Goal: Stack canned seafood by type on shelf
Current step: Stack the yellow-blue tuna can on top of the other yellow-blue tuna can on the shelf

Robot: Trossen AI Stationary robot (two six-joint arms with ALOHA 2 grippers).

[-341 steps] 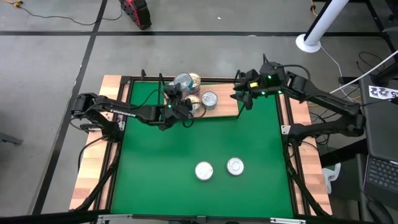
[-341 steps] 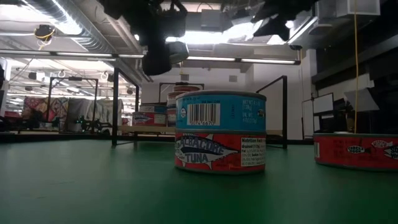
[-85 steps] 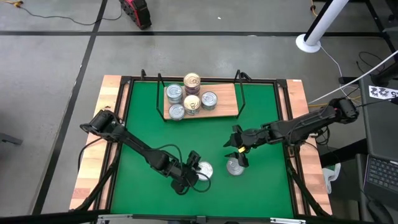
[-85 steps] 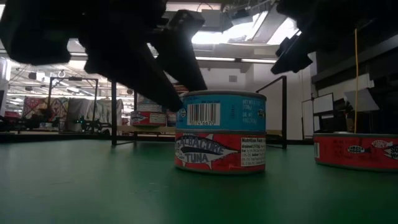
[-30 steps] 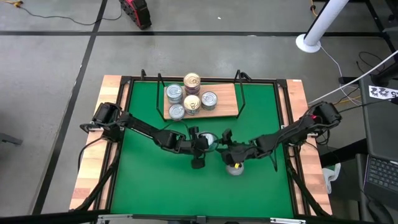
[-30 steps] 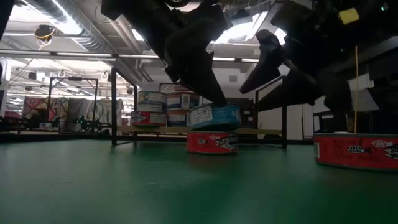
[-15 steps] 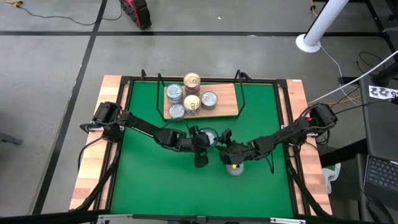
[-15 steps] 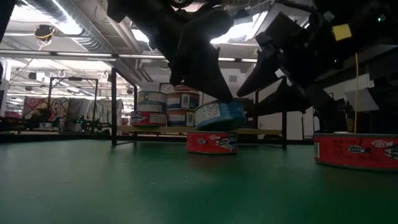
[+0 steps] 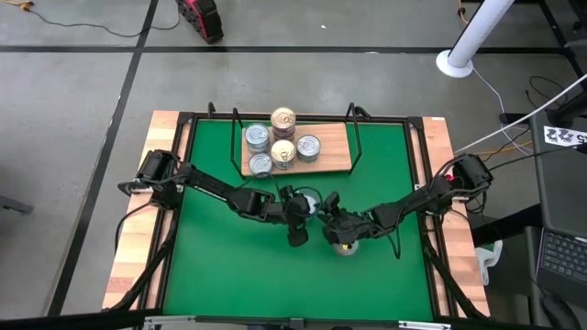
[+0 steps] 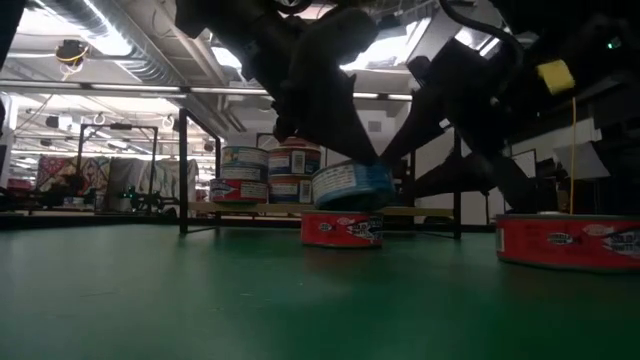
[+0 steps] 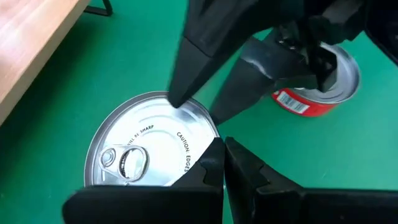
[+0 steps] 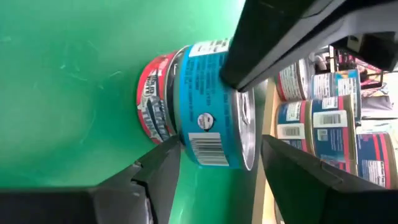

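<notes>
A blue-labelled tin (image 10: 350, 186) sits tilted on a red-labelled tin (image 10: 342, 229) in the middle of the green mat. My left gripper (image 11: 222, 146) is shut, with its tips at the blue tin's lid. My right gripper (image 12: 217, 149) is open and comes from the right. One of its fingers (image 11: 186, 74) stands over the lid, and the other is by the tin's side. Another red tin (image 9: 345, 247) stands on the mat under my right arm. The shelf (image 9: 335, 158) at the far edge carries several tins (image 9: 283, 120), some of them stacked. My left gripper rests its shut fingertips on the rim of the blue tin's lid (image 11: 200, 160), on the side toward my left arm. The fingers (image 12: 267, 50) slant down from the table's left. The tin lies tilted on the red tin beneath it. My right gripper straddles the blue tin, but I cannot tell whether its fingers touch it.
Thin black wire posts (image 10: 185, 170) stand at the shelf's ends. Pale wooden planks (image 9: 138, 247) flank the green mat (image 9: 229, 266), whose near half is bare apart from the red tin.
My right gripper has sunk a little toward the blue tin and rolled, so its open fingers now stand closer around it. My left gripper has moved across and down, turned and shut. The blue tin has tipped a little further on the red tin.
</notes>
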